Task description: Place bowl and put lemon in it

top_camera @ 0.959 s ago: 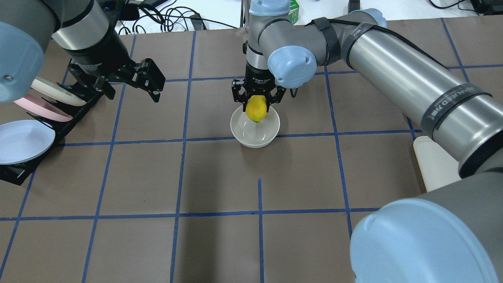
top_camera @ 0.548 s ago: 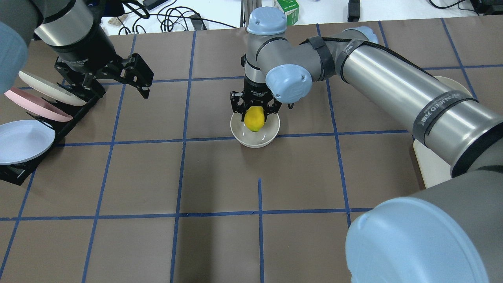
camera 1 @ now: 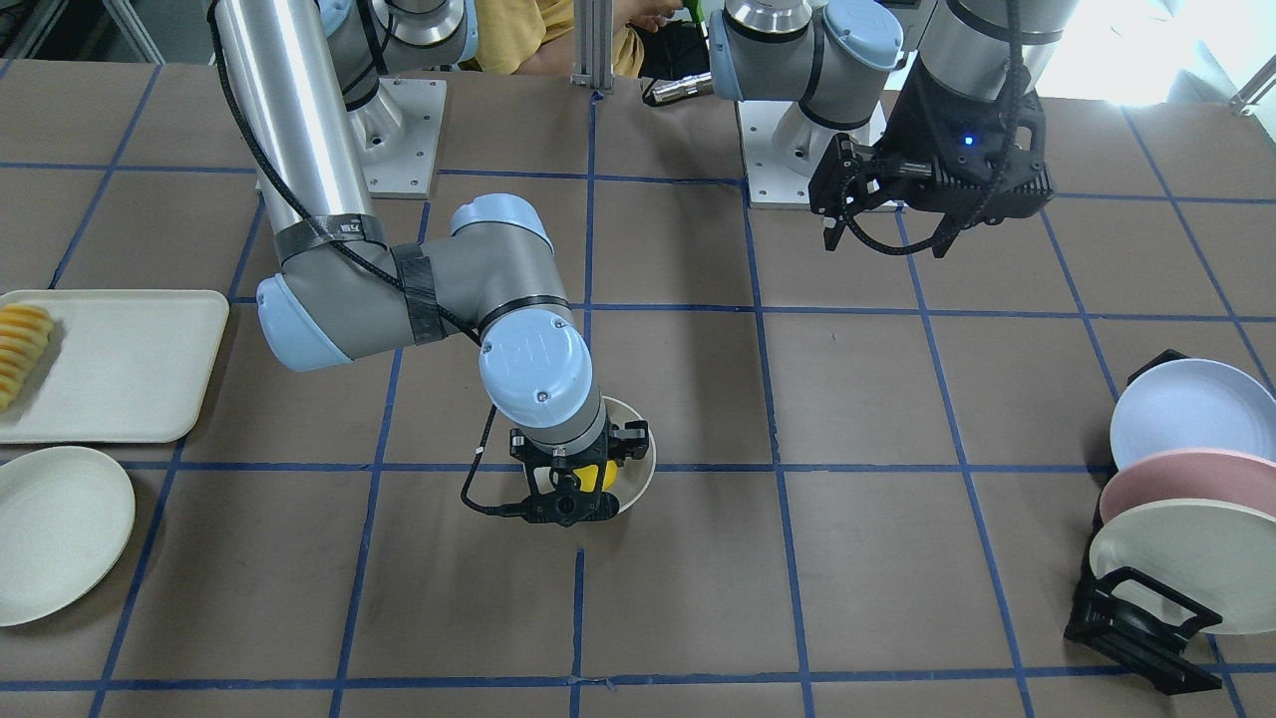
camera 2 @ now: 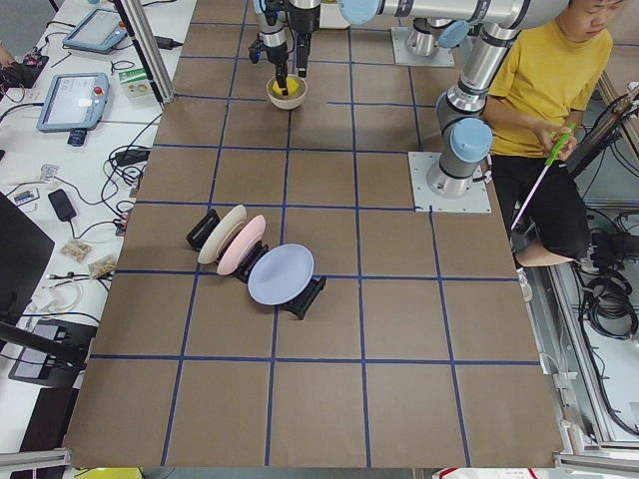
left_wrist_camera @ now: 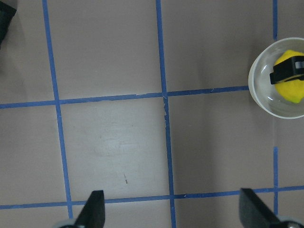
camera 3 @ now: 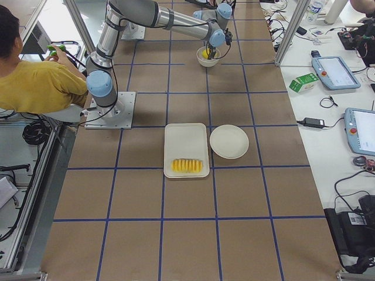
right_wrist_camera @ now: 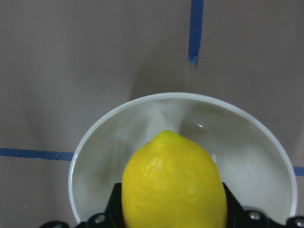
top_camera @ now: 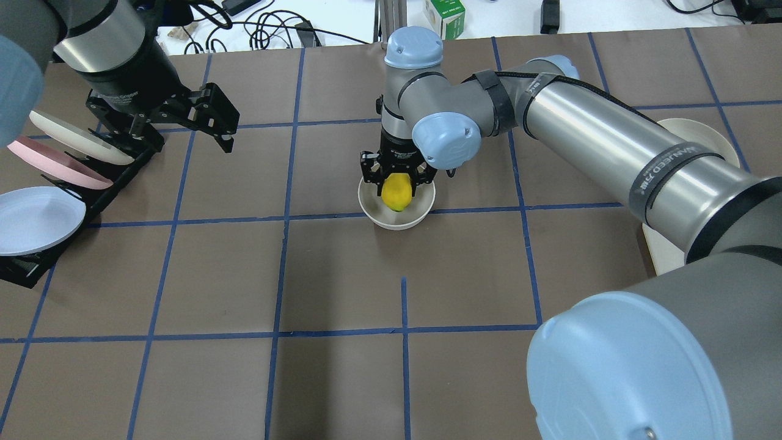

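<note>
Now, overhead you see the right tool (top_camera: pixel 397 182) clamped on the lemon (top_camera: pixel 396 195), held at the mouth of the bowl (top_camera: pixel 374 215) on the bench (top_camera: pixel 342 275). From the left wrist, you see the left tool (left_wrist_camera: pixel 173 211) spread apart, the bowl at 2 o'clock.

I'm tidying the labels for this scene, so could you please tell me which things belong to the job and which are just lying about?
Part of the job:
- bowl
- lemon
- right gripper, jaws shut on the lemon

Just lying about:
- loaded plate rack
- tray with fruit slices
- cream plate
</note>
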`<action>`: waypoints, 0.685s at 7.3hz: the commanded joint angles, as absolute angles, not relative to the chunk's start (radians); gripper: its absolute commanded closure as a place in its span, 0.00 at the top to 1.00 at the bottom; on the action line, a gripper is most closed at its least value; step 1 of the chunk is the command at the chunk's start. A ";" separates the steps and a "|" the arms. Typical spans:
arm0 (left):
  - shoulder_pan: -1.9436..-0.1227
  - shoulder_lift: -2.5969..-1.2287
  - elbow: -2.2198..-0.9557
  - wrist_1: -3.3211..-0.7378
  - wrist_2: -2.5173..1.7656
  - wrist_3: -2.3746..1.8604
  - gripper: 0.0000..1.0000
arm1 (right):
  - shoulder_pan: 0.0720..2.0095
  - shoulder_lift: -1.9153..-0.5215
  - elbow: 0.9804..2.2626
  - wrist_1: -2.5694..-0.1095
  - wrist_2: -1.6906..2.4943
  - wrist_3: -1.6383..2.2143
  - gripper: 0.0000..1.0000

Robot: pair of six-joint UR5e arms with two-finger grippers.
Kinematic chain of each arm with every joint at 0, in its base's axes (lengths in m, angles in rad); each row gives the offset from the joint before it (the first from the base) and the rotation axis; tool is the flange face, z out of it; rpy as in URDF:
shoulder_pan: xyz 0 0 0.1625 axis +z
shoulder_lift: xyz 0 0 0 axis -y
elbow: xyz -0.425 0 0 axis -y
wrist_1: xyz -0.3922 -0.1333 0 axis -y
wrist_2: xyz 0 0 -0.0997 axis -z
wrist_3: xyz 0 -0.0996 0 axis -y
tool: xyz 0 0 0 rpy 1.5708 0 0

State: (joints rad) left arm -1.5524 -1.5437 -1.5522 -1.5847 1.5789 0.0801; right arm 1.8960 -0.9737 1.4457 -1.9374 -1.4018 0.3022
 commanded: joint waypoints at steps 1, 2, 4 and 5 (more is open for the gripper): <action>-1.552 -1.545 -1.549 -1.585 1.578 0.081 1.00 | 1.894 -0.965 1.469 -1.942 -1.404 0.307 0.25; -1.552 -1.546 -1.543 -1.585 1.578 0.080 1.00 | 1.896 -0.966 1.479 -1.942 -1.407 0.305 0.58; -1.552 -1.546 -1.542 -1.583 1.578 0.080 1.00 | 1.896 -0.971 1.477 -1.942 -1.405 0.307 0.96; -1.552 -1.548 -1.540 -1.582 1.582 0.084 1.00 | 1.894 -0.974 1.471 -1.945 -1.407 0.305 1.00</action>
